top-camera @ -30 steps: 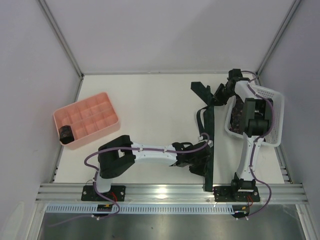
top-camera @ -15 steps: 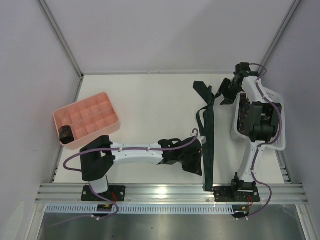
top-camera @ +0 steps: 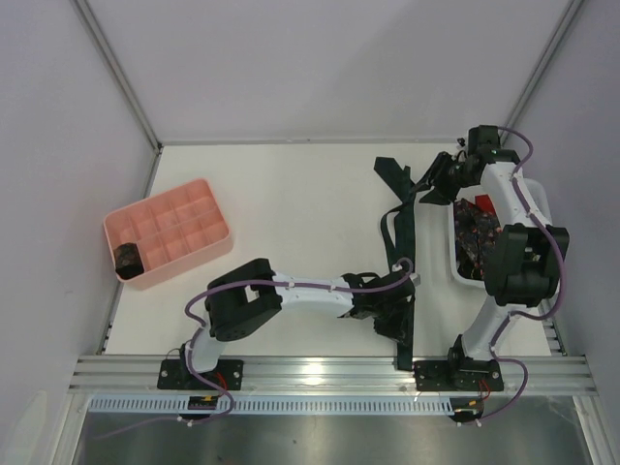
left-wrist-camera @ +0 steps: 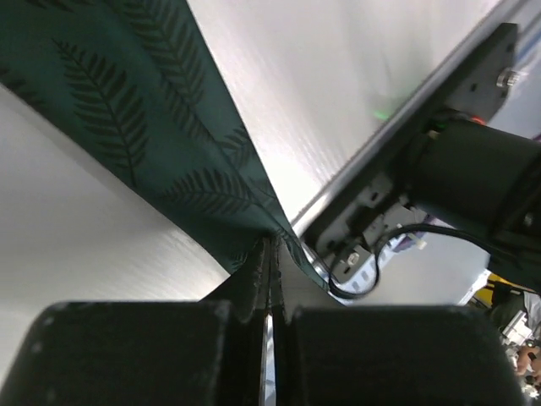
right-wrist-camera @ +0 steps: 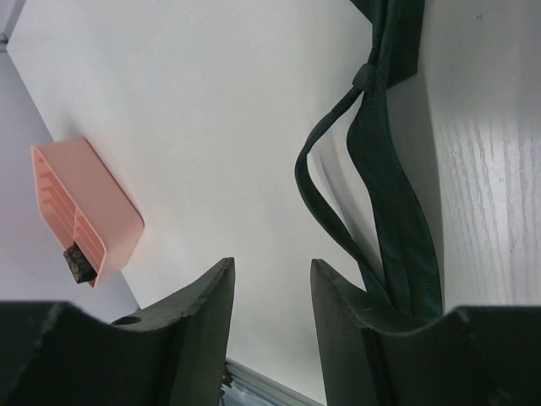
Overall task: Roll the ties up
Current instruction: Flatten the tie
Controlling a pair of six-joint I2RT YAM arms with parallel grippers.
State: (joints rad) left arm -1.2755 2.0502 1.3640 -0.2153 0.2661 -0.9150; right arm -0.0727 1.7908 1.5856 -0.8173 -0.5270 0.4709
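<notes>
The dark green fern-print tie (top-camera: 408, 242) lies stretched along the worktop (top-camera: 291, 194), far side to near edge, its near end pinched in the left tool (left-wrist-camera: 270, 254); the right tool (right-wrist-camera: 272, 279) hangs spread near its far end, beside the white basket (top-camera: 542, 208)

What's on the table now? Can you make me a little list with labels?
laid out: long dark green leaf-patterned fabric tie, unrolled
left end effector: shut on that tie's near part
right end effector: open, empty, near the tie's far end
tray: pink plastic compartment tray, one small dark rolled tie in its near-left corner
basket: white lattice plastic basket holding a floral-patterned tie and a red tie
</notes>
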